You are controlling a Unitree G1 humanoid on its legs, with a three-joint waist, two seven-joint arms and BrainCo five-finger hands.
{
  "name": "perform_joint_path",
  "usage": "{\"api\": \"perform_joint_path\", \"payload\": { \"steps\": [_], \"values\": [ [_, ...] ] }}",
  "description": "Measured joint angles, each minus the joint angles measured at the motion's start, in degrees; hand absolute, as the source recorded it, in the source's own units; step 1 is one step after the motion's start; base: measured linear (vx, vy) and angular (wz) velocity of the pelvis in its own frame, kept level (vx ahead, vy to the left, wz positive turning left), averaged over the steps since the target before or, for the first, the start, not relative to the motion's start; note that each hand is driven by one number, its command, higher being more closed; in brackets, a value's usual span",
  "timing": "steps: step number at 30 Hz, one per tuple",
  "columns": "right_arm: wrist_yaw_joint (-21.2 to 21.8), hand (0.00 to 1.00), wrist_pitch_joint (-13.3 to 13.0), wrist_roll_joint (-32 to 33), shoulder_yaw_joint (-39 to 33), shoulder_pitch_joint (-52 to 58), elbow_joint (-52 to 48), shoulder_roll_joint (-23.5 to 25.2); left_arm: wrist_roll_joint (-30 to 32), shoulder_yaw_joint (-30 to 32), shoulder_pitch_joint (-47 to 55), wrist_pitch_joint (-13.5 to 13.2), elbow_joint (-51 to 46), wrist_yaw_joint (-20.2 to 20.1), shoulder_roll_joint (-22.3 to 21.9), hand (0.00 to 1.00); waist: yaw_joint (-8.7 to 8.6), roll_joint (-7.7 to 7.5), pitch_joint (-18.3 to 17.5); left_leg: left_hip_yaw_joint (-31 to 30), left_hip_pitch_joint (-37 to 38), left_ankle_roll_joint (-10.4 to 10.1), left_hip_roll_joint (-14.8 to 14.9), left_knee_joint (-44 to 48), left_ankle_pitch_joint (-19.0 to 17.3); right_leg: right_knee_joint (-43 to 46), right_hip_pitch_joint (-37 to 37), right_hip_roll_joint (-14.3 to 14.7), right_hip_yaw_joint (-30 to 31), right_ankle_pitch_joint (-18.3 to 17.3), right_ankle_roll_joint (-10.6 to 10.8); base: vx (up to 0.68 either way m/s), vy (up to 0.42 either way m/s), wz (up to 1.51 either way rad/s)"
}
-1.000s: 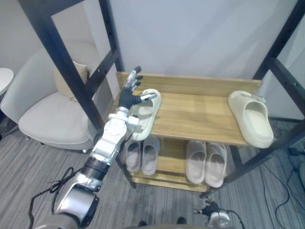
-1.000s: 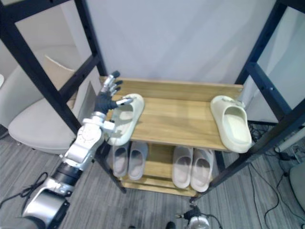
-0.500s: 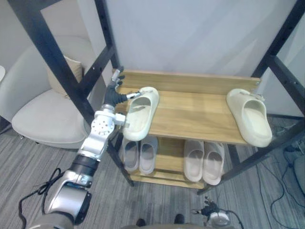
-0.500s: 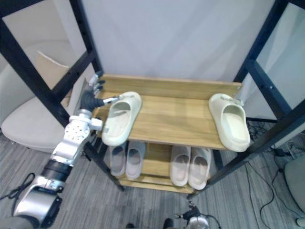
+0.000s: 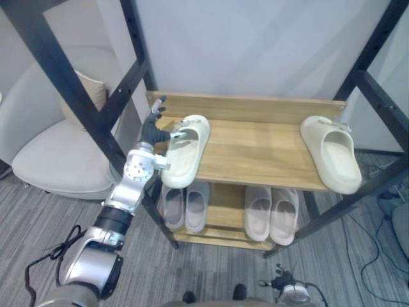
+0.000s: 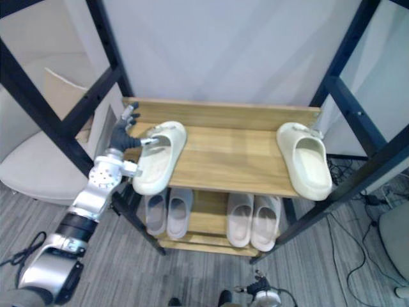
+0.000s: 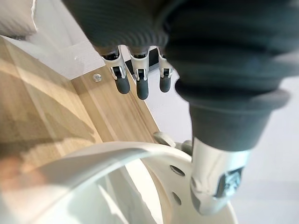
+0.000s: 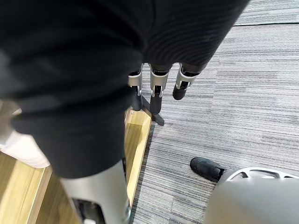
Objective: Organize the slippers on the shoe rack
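left hand [image 5: 152, 133] fingers straight, spread, thumb touching cream slipper [image 5: 185, 150] | slipper overhangs top shelf [image 5: 255, 153] front edge | risk: you nudge it outward, it tips off | right hand [image 8: 159, 86] idle, fingers straight

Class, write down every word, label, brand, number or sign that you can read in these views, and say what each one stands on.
No readable text in any view.
The cream slipper at the left end of the top shelf and the cream slipper at the right end show plain surfaces.
The wooden shoe rack and the two pale pairs of slippers on the lower shelf show no print either.
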Motion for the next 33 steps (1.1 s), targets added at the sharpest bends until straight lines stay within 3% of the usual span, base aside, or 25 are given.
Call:
{"api": "perform_joint_path", "payload": {
  "steps": [7, 8, 33],
  "values": [
    [0.00, 0.00, 0.01, 0.03, -0.12, 0.10, 0.00, 0.00, 1.21, 0.25, -0.76, 0.13, 1.65, 0.01, 0.01, 0.00, -0.07, 0.04, 0.04, 1.41, 0.11, -0.10, 0.12, 0.00, -0.07, -0.23, -0.28, 0.05, 0.86, 0.00, 0.00, -0.01, 0.005, -0.06],
    [0.00, 0.00, 0.01, 0.04, -0.15, 0.07, 0.00, 0.00, 2.05, 0.23, -1.18, 0.18, 1.94, 0.01, 0.01, 1.00, -0.06, 0.05, 0.05, 1.45, 0.04, -0.11, 0.12, -0.01, -0.07, -0.24, -0.48, 0.04, 1.07, 0.00, 0.00, -0.02, 0.012, -0.07],
    [-0.26, 0.00, 0.31, 0.17, -2.34, 0.08, -0.08, 0.46, 2.81, 0.29, -3.16, 1.36, 4.63, 0.55, -0.07, 1.00, -0.77, 0.32, 0.17, 2.85, 0.37, -0.16, 0.04, 0.04, -0.13, -0.32, -0.79, -0.03, 2.51, 0.44, 0.03, 0.00, 0.007, -0.03]
  ]
}}
